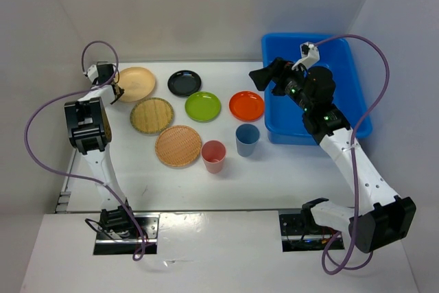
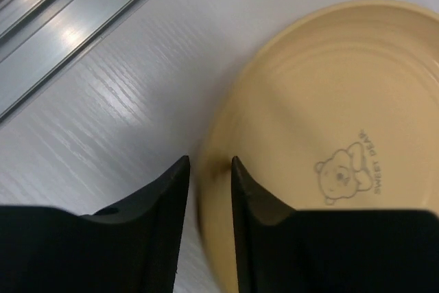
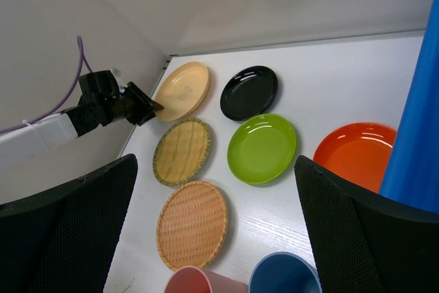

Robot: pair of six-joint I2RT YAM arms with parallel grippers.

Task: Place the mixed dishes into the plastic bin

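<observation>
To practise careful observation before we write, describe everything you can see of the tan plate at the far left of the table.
The tan plate is small, round and shallow, with faint concentric rings, and looks like smooth plastic. A bear drawing and the words SWEET BEAR are printed inside. It is empty and sits at the far left of the table, beside a woven tray. The left gripper straddles its rim; whether it clamps the rim is unclear.
</observation>
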